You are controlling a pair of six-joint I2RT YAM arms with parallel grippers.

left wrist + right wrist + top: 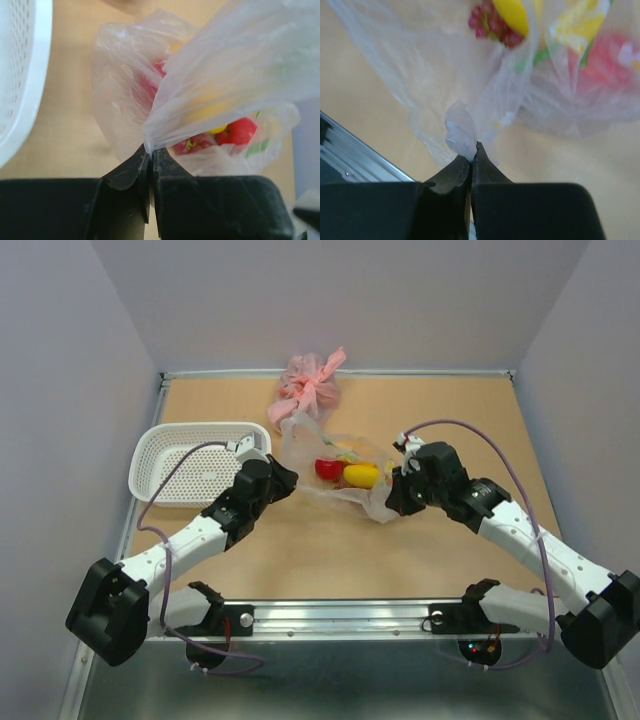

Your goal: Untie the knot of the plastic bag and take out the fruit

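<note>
The clear plastic bag (345,455) lies in the middle of the table, stretched between my two grippers. Inside show a red round fruit (327,468) and a yellow one (362,476). My left gripper (288,478) is shut on a fold of the bag (210,85) at its left side. Red fruit (242,131) and a grape bunch (192,144) show through the film. My right gripper (392,495) is shut on a twisted white lump of the bag's plastic (460,132). I cannot tell whether that lump is the knot. Grapes (492,22) and the yellow fruit (512,15) hang beyond it.
A white perforated basket (160,450) stands at the left, just behind my left arm, and its rim shows in the left wrist view (25,100). A pink tied bag (310,388) lies at the back, touching the clear bag. A metal rail (340,615) runs along the near edge.
</note>
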